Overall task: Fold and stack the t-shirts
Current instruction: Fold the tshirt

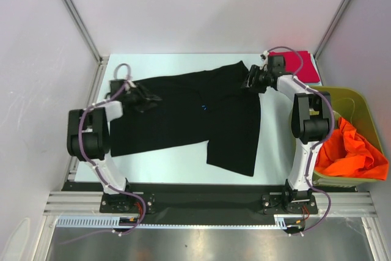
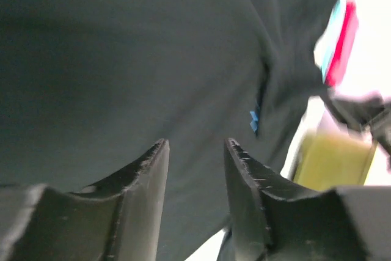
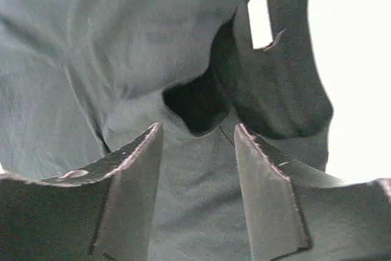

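The black t-shirt lies spread across the table, its blue chest mark facing up. My left gripper is at the shirt's left end, and its jaws stand open in the left wrist view over black cloth. My right gripper is at the shirt's far right corner. In the right wrist view it is open over the black cloth, near the collar with a white label. The red t-shirt lies folded at the back right. The orange t-shirt is bunched in the bin.
The olive-green bin stands at the table's right edge, beside the right arm. It also shows in the left wrist view, with the red shirt beyond the black one. White walls and metal frame posts enclose the table.
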